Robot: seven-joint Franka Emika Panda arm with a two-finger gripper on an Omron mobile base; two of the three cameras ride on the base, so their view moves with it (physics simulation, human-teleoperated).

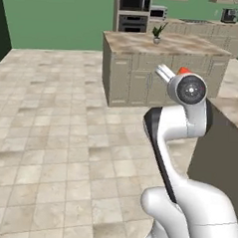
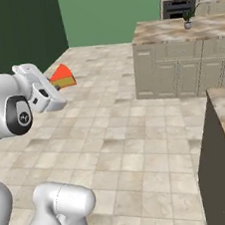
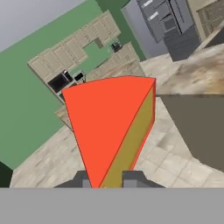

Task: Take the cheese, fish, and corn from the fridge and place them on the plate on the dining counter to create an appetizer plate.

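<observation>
Tiled kitchen floor spreads below me, an island table (image 2: 174, 28) at the upper right of the right base view. My claw (image 3: 109, 181) is clamped on the cheese (image 3: 109, 127), held aloft at mid-left there. I judge this the carrying step; next I must find the blue plate. The wedge's long axis runs out from my fingers, narrow tip pinched, broad end pointing away.

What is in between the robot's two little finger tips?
The cheese: in the hand view its narrow end sits right between the finger tips of the gripper, which is shut on it. The right base view shows the wedge sticking out past the hand.
</observation>
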